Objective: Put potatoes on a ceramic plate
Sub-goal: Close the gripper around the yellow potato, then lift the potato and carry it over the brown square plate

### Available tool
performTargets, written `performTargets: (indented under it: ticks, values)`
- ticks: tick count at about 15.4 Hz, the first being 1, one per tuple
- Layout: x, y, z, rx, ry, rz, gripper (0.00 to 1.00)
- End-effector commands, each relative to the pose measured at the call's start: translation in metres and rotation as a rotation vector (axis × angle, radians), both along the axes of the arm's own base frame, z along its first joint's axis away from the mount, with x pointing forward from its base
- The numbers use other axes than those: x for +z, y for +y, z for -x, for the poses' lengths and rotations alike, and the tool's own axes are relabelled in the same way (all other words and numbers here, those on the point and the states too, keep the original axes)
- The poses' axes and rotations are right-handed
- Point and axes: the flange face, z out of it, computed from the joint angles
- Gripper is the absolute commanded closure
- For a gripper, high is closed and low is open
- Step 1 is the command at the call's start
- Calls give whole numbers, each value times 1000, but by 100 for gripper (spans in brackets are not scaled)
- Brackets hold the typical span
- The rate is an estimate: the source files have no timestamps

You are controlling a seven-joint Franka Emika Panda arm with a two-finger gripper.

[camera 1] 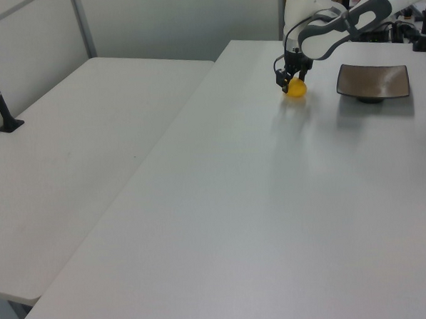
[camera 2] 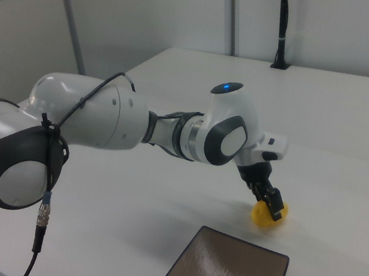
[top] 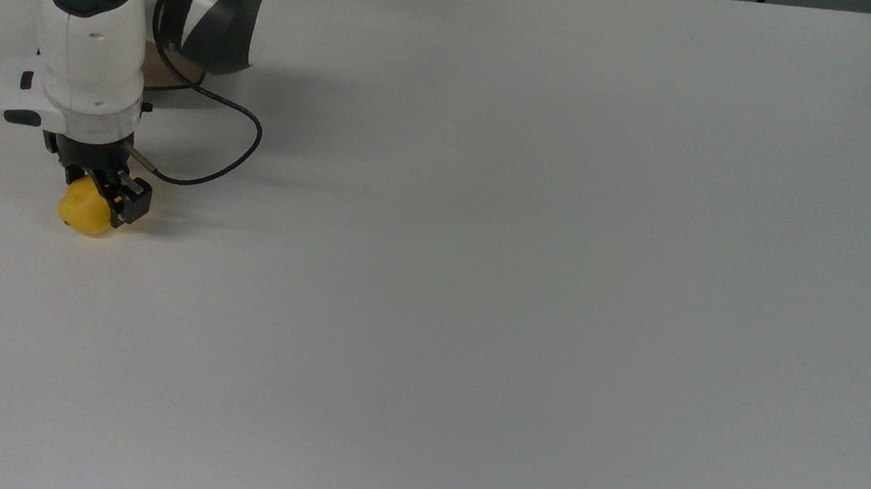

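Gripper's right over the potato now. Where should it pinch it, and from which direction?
Pinch the potato across its short middle, coming straight down from above. It lies flat on the table as a smooth oval lump, and the gripper already straddles it with fingers pointing down.

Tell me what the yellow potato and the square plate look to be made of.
The potato: probably plastic or rubber, a toy; its colour is a uniform bright yellow and its skin smooth with a slight sheen. The plate: looks like glazed ceramic; glossy brown-grey with fine brushed streaks, a thin dark rim and upturned corners. Neither can be confirmed by look alone.
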Motion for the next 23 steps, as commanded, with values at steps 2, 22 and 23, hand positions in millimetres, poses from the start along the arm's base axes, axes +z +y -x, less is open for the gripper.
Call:
performTargets:
  ticks: [2, 22, 23]
  values:
    - [-2, 3, -5, 0, -11, 15, 50]
    - [112, 3, 81, 62, 136, -9, 52]
    - [117, 3, 92, 83, 160, -15, 52]
